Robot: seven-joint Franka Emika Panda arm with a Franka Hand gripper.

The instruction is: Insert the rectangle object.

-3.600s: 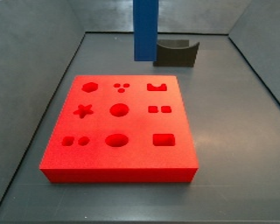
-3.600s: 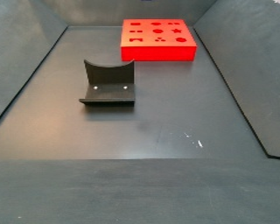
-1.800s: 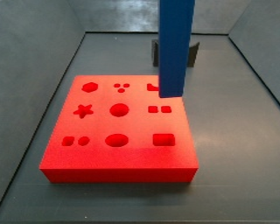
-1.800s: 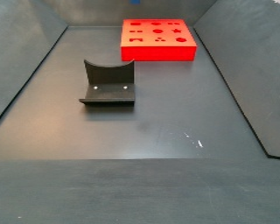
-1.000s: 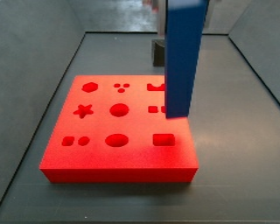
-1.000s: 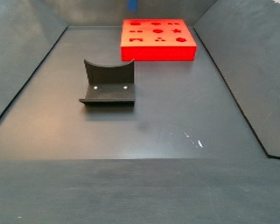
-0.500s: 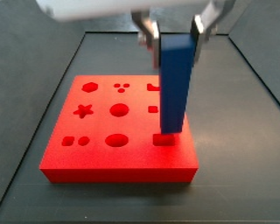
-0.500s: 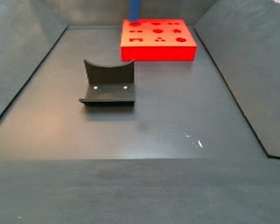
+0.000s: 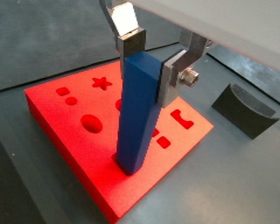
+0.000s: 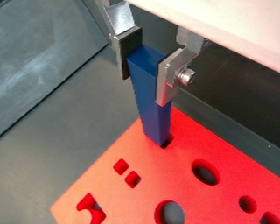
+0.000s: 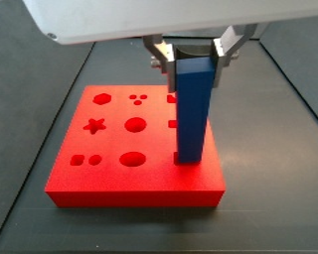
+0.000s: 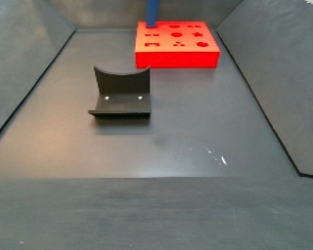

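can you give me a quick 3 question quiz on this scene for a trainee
1. True or false: the gripper is shut on the blue block, which stands upright with its lower end at the red board.
2. Multiple choice: where is the fixture in a side view? A) on top of the board B) on the floor, apart from the board C) between the fingers
3. Fill in: the star-shaped hole is cut into the ____.

Key: 1 true; 2 B; 3 board
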